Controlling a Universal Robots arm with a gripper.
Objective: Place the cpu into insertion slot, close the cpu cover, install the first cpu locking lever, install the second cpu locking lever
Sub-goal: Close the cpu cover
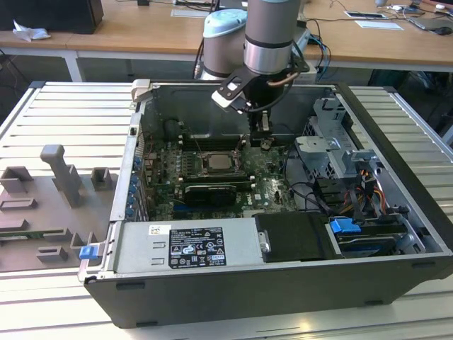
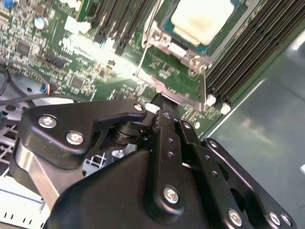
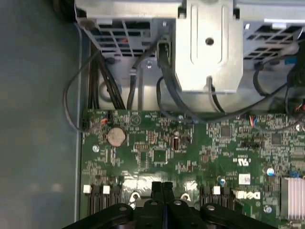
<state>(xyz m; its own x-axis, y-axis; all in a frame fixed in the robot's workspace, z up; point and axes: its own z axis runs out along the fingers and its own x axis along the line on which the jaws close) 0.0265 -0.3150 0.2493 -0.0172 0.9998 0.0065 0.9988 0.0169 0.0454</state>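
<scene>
Black two-finger tool [image 1: 263, 142], pinched closed and empty, sits mid-frame to the exterior view's right of the pale silver square cpu [image 1: 214, 162] with its thin silver cpu cover [image 2: 164, 43] open; likely the cover-closing step, so press the thin metal cover down squarely, without slipping onto the green motherboard [image 3: 190, 152].

Green all across the flat printed motherboard [image 3: 157, 157], speckled with tiny silver and black parts. The small square cpu chip [image 2: 202, 19] shows pale silver-beige, beside the thin bright silver metal cover plate [image 2: 164, 40]. The long narrow memory slots [image 2: 257, 43] run in black stripes. The jointed gripper [image 3: 163, 187] is matte black with silver screw heads. In the exterior view, the boxy computer case [image 1: 283, 297] is dark grey and the plastic drive clip [image 1: 342, 227] vivid blue.
</scene>
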